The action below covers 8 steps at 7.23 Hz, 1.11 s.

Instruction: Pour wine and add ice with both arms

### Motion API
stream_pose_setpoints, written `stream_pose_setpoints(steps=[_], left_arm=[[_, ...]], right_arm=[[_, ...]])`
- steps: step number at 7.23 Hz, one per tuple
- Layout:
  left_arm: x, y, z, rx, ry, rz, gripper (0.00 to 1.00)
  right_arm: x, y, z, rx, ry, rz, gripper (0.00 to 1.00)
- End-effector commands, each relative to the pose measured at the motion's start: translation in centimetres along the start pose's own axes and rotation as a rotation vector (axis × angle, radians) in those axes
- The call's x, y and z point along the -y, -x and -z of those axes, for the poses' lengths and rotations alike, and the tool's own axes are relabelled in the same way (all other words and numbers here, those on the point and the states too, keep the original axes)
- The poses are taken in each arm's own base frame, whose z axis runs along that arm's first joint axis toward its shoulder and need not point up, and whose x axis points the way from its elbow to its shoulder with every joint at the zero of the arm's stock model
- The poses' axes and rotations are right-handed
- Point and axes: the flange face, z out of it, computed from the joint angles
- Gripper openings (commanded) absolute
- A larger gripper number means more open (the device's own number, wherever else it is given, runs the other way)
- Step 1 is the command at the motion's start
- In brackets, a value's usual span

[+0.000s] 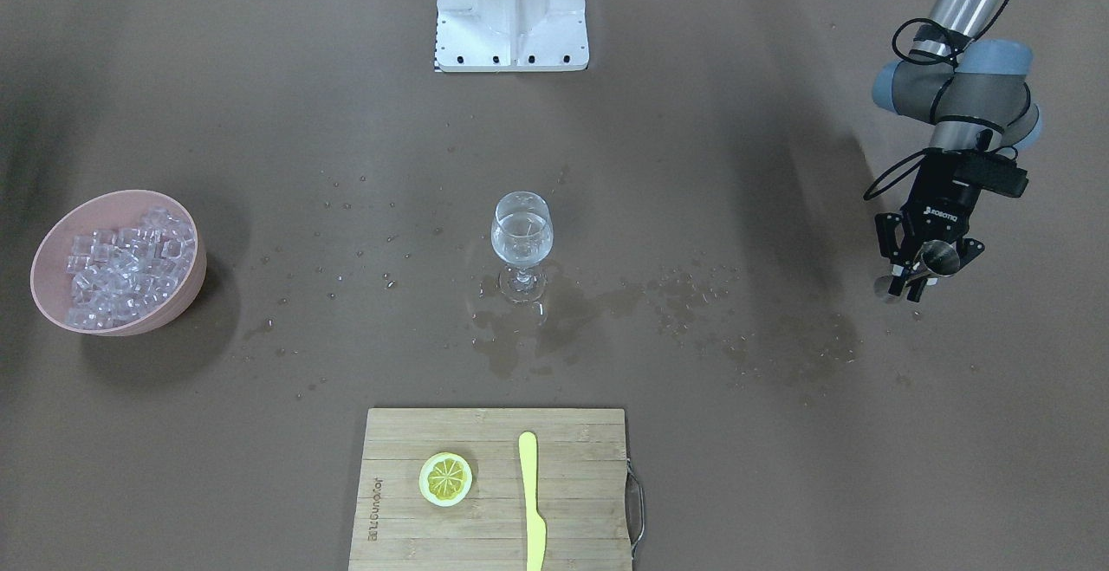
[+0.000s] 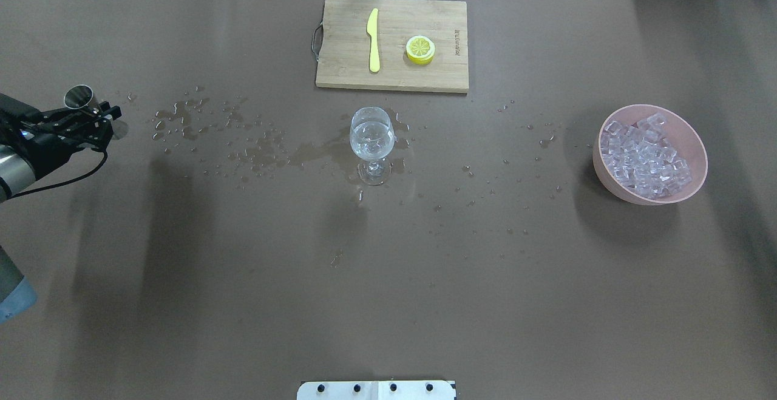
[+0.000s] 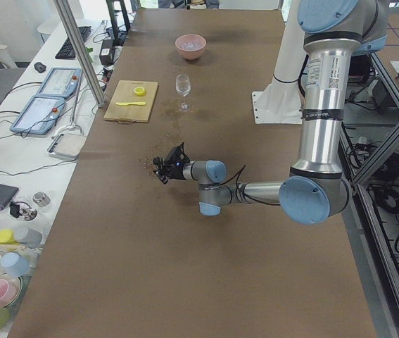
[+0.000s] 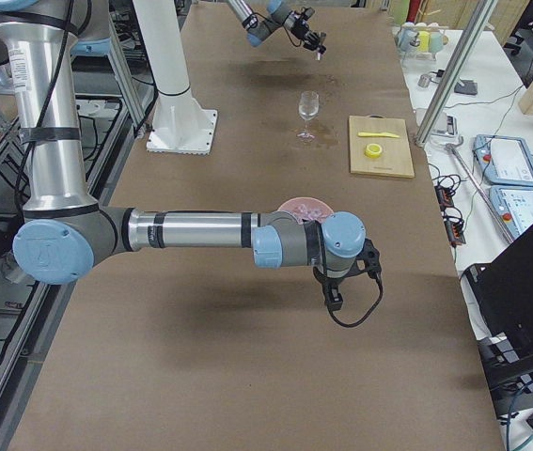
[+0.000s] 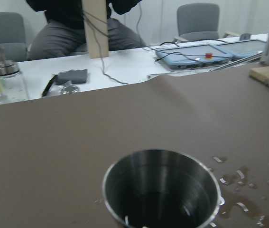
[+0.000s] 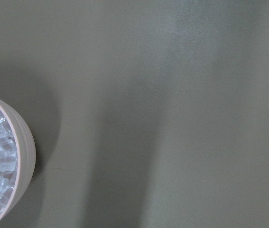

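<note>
A wine glass [image 1: 522, 237] [image 2: 371, 139] stands upright mid-table and holds clear wine. The ice [image 1: 121, 268] [image 2: 646, 157] is heaped in a pink bowl [image 1: 186, 298] [image 2: 631, 196] on my right side. My left gripper [image 1: 923, 272] [image 2: 97, 119] is shut on a small steel cup [image 1: 940, 257] [image 2: 81, 98] [image 5: 162, 190] just above the table, far to the glass's left. My right gripper [image 4: 337, 287] shows only in the exterior right view, near the bowl, and it is open. The right wrist view shows the bowl's wall [image 6: 23, 156] at its left edge.
A wooden cutting board [image 1: 494, 502] [image 2: 391, 45] at the table's far edge carries a lemon slice [image 1: 446, 478] [image 2: 420, 49] and a yellow knife [image 1: 532, 502] [image 2: 373, 39]. Spilled drops and puddles [image 1: 520, 328] [image 2: 243, 145] spread around the glass and toward my left gripper. The white pedestal [image 1: 511, 8] stands behind.
</note>
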Motion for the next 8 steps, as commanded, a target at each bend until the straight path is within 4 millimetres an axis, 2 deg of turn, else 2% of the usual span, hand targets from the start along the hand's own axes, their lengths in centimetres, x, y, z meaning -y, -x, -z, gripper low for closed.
stream_pose_setpoints(steps=[1,2,4,5,6,7,8], left_arm=[[6.0,-5.9,-1.6,-0.072,-0.078,0.024,0.00],[8.0,-9.7,-2.0,-0.034,-0.059,0.010,0.00],[11.5,-20.0,-1.2,0.010,0.023,-0.062,0.00],[11.0,-25.5,-2.0,0.010,-0.012,-0.190,0.00],[11.7,-32.5,-3.1,0.005,-0.015,-0.250,0.00],[14.5,-36.7,-5.0,0.084,0.056,-0.328,0.00],[15.7,-37.9,-5.2,0.106,0.087,-0.414,0.00]], right_arm=[[-0.1,-0.2,-0.2,-0.001,0.004,-0.006,1.00],[-0.1,-0.1,-0.4,-0.001,0.009,-0.007,1.00],[-0.1,-0.1,-0.5,0.001,0.011,-0.009,1.00],[-0.1,-0.3,-0.6,-0.002,0.013,-0.011,1.00],[-0.1,-0.3,-0.8,-0.001,0.017,-0.011,1.00],[-0.1,-0.2,-0.8,0.001,0.018,-0.011,1.00],[0.0,-0.1,-1.0,0.001,0.020,-0.007,1.00]])
